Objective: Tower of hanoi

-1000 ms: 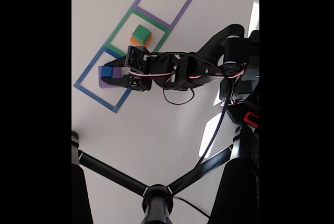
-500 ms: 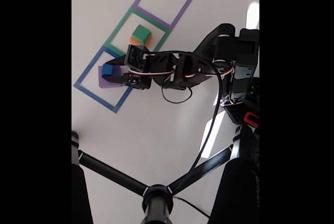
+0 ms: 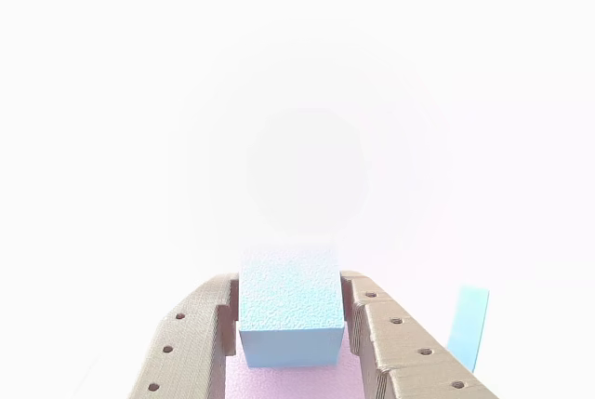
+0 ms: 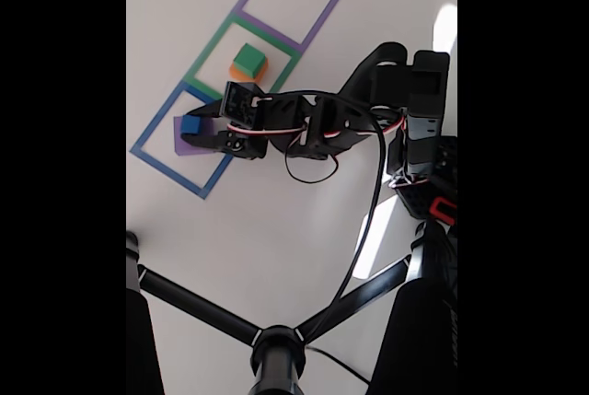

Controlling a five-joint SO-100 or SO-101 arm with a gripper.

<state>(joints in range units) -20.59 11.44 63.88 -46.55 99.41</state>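
- Midway by the look of it: green block (image 4: 246, 57) stacked on orange block (image 4: 251, 71) in the middle square, at one o'clock from the gripper (image 4: 197, 132).
- Jaws pinching the blue block (image 3: 289, 304), atop the purple block (image 4: 187, 145) in the blue-taped square (image 4: 168, 170).
- Cubes grainy, foam-like; fingers (image 3: 182, 343) ridged printed plastic.

Blue cube (image 3: 289, 304) between tool (image 3: 290, 325) fingers

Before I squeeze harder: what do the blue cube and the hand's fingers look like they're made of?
The blue cube looks like foam or soft matte plastic: its faces are finely pebbled with no shine. The fingers look like 3D-printed plastic, matte brown here, with fine layer ridges and rows of small holes. The hand brackets the cube closely; glare leaves contact uncertain.
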